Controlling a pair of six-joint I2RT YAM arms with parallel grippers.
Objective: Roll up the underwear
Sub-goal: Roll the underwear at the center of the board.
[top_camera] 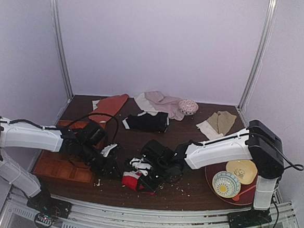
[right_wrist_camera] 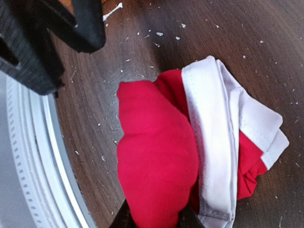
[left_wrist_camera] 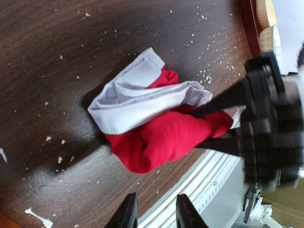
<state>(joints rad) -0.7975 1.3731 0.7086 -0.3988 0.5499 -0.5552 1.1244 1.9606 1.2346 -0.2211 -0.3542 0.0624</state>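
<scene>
Most of the rolling looks done: the underwear point(right_wrist_camera: 156, 156) lies bunched loosely on the desk point(left_wrist_camera: 71, 47), right pincer point(right_wrist_camera: 154, 219) clamped on it, left pincer point(left_wrist_camera: 156, 211) parted and empty, tightening seemingly left.

A robot-lab test booth: plain pale-lilac wall panels point(top_camera: 157, 41) in silver metal uprights point(top_camera: 60, 40) box in a dark wooden bench point(top_camera: 185, 128), fronted by a slotted aluminium rail point(top_camera: 150, 219).

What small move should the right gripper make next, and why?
Probably open the right gripper and back away: the underwear lies bundled on the table, the left gripper stands open and apart from it, and only the right one pinches it.
</scene>
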